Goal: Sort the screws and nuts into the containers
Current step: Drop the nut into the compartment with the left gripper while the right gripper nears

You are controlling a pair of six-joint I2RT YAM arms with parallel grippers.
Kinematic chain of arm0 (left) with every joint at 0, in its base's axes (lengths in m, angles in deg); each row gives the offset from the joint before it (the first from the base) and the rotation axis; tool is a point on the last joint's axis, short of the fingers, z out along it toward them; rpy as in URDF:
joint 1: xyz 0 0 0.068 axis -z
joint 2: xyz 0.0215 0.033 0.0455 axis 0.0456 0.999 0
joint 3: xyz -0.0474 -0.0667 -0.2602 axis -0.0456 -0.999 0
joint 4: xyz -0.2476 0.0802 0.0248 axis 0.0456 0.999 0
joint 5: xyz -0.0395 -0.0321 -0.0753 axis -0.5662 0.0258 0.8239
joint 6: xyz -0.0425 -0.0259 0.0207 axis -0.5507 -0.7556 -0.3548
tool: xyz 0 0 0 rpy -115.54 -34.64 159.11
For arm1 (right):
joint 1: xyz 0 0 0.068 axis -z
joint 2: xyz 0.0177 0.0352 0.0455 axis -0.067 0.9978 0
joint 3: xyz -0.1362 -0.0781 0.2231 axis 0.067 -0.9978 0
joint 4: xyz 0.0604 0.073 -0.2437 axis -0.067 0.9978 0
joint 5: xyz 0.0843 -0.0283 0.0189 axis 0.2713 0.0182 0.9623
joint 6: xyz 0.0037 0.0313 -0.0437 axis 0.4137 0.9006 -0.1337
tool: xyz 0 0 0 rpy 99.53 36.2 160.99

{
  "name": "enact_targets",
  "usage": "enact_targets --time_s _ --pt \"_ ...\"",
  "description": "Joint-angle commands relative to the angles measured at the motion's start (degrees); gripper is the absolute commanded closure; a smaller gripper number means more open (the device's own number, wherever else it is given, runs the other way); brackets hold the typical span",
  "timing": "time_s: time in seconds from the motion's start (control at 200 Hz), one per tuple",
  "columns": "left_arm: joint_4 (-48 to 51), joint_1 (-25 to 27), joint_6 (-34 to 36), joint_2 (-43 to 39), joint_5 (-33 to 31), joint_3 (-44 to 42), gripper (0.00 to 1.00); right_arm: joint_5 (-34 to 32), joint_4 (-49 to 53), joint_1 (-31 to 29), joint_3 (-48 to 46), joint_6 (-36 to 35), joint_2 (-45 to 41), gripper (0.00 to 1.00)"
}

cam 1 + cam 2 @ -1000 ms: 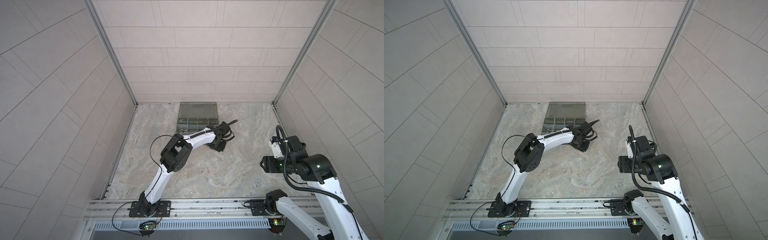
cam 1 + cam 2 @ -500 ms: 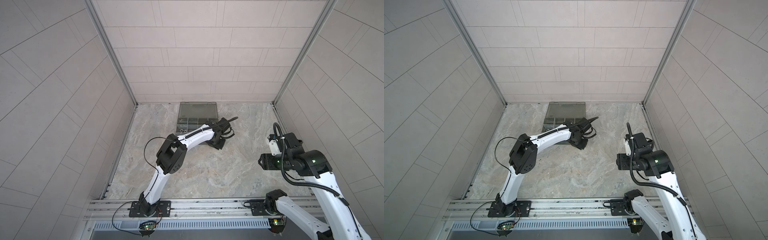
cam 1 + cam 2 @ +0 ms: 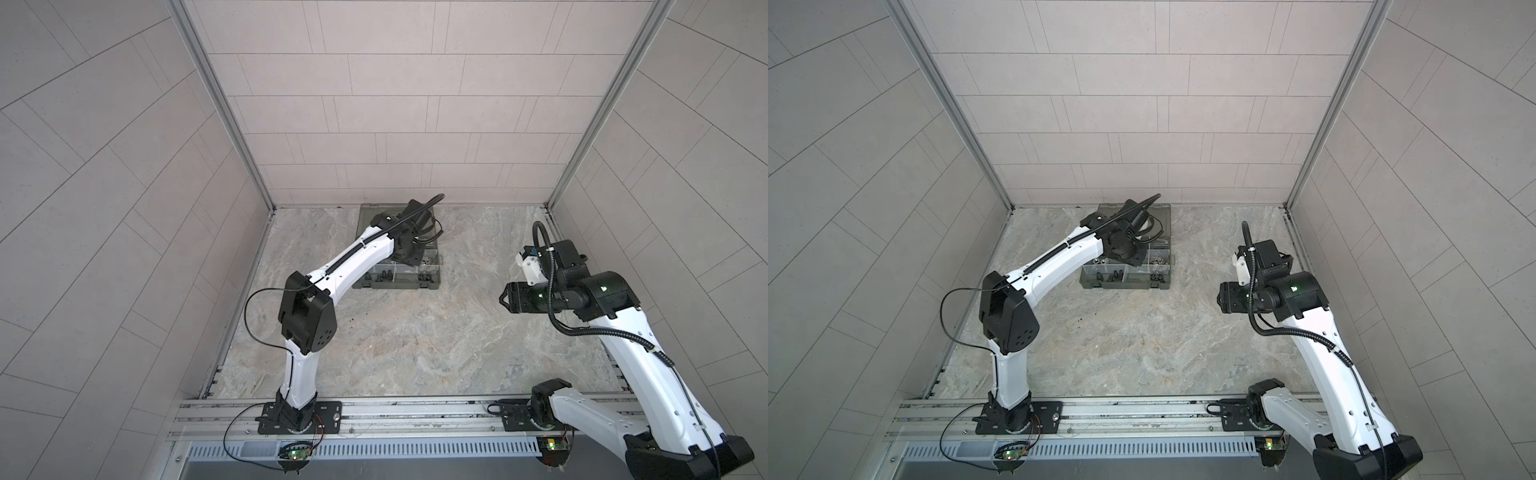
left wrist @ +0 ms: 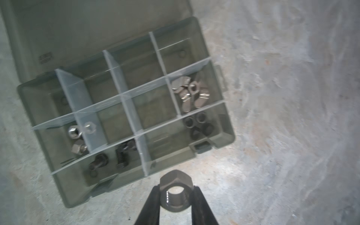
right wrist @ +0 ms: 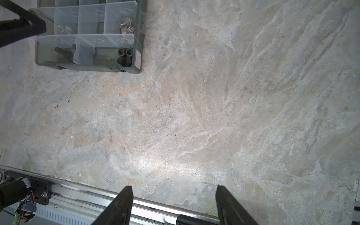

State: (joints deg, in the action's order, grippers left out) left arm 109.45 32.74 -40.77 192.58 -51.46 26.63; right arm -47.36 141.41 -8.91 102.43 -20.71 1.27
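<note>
The step in hand is the delivery of a nut. The left gripper [image 4: 176, 190] pinches a silver hex nut [image 4: 175, 179] by two opposite flats, its jaws drawn in narrow around it and the threaded bore facing the wrist camera. In both top views this arm reaches over the organizer case [image 3: 399, 286], which lies open at the far middle of the table [image 5: 194, 116].

The cells already show a sorting pattern:
- The black bolts [image 4: 120, 155] are in the near left cell.
- The black hex rings [image 4: 198, 124] are in the near right cell.
- The wing nuts [image 4: 191, 93] are in the cell just behind those rings.
- The matching silver hex nuts [image 4: 75, 132] are in the left cell of the middle row.

The next move probably calls for carrying the held nut over that left middle cell, clear of the pale dividers, and then opening to drop it.

The right gripper [image 5: 173, 187] hangs above bare table on the right, well apart from the case. Its jaws are spread wide and hold nothing.
</note>
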Motion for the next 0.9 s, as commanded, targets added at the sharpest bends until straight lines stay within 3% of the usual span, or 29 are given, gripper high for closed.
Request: enact_targets --time_s 0.0,0.225,0.43,0.896 --pt "-0.4 -4.6 0.9 -3.5 0.0 -3.7 0.82 1.1 -2.7 -0.4 2.3 0.5 2.1 0.31" --pt "-3.9 -12.1 1.0 -3.9 3.0 -8.0 0.82 1.6 -6.1 -2.8 6.7 0.8 9.4 0.31" --pt "-5.9 -16.8 1.3 -1.8 6.7 -8.3 0.82 1.2 -9.7 -8.9 14.0 2.3 18.3 0.31" --pt "-9.2 -19.4 1.8 -0.7 10.5 -12.5 0.82 5.2 -14.5 -17.3 30.9 3.5 41.7 0.31"
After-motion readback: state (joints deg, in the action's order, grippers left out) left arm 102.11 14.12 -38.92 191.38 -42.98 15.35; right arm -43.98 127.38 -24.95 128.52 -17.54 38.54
